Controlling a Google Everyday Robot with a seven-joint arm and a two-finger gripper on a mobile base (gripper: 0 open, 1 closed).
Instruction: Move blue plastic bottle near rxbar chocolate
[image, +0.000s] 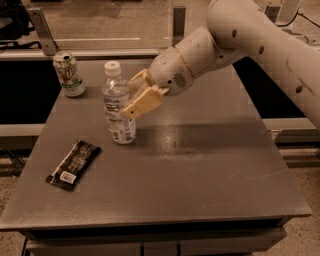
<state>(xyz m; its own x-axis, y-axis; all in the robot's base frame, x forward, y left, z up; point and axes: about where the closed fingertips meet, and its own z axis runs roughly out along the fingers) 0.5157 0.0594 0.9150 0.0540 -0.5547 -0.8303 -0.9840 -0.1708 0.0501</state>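
Note:
The blue plastic bottle (116, 102), clear with a white cap and a printed label, is upright on the left half of the grey table (210, 170). My gripper (128, 98) reaches in from the right and is opening at the bottle's label. The bottle's base is at or just above the tabletop; I cannot tell which. The rxbar chocolate (74, 164), a flat dark wrapper with a small white patch at its near end, lies on the table to the front left of the bottle, apart from it.
A green-and-white soda can (69, 74) stands at the table's back left corner. A metal rail and posts (178, 22) run behind the table. My white arm (260, 45) crosses above the back right part of the table.

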